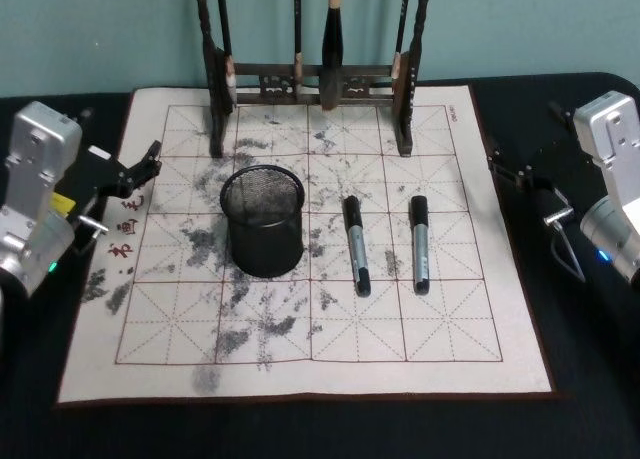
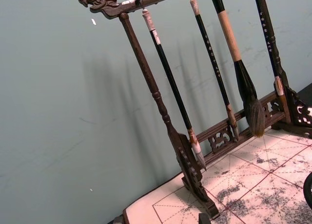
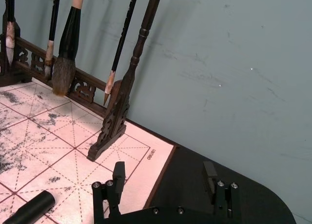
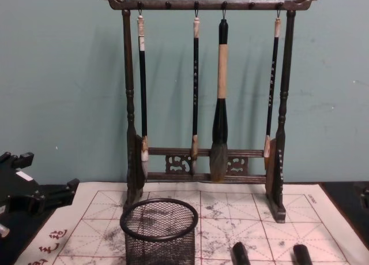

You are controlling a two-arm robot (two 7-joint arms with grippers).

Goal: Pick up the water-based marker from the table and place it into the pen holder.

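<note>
Two water-based markers lie side by side on the calligraphy mat: one [image 1: 356,245] just right of the pen holder, the other [image 1: 420,244] farther right. Their black caps point toward the back, and their far ends show low in the chest view. The pen holder [image 1: 262,224] [image 4: 159,230] is a black wire-mesh cup standing upright at mat centre-left. My left gripper [image 1: 148,167] hovers open at the mat's left edge, holding nothing. Beyond the mat's right edge my right gripper [image 1: 507,169] [image 3: 164,174] is open and empty, and a marker end [image 3: 30,209] shows near it.
A tall dark wooden brush rack [image 1: 315,79] [image 4: 204,97] with several hanging brushes stands along the mat's back edge, before a teal wall. The ink-stained mat [image 1: 180,364] lies on a black tabletop [image 1: 590,379].
</note>
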